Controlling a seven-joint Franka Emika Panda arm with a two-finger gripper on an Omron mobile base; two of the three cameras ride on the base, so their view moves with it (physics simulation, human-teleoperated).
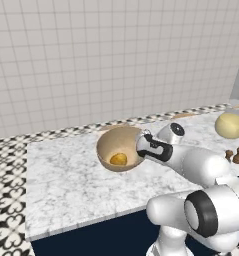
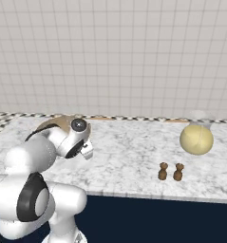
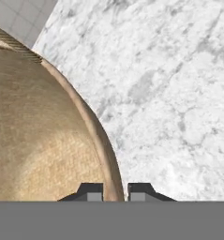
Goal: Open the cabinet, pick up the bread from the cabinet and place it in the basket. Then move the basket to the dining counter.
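The tan woven basket (image 1: 110, 144) stands on the white marble dining counter (image 1: 66, 185) near its back edge. Inside it lies the small golden-orange bread (image 1: 118, 159). My gripper (image 1: 140, 143) is at the basket's right rim. In the hand view my gripper (image 3: 115, 191) straddles that rim, one dark fingertip inside the basket (image 3: 43, 140) and one outside over the marble (image 3: 179, 93), shut on the thin rim. From the right base view the basket (image 2: 55, 122) is mostly hidden behind my arm.
A larger pale-yellow round object (image 1: 230, 125) (image 2: 196, 139) sits at the counter's right. Two small brown shakers (image 1: 233, 155) (image 2: 170, 172) stand near the front edge. A tiled wall rises behind, and patterned floor (image 1: 6, 190) lies to the left.
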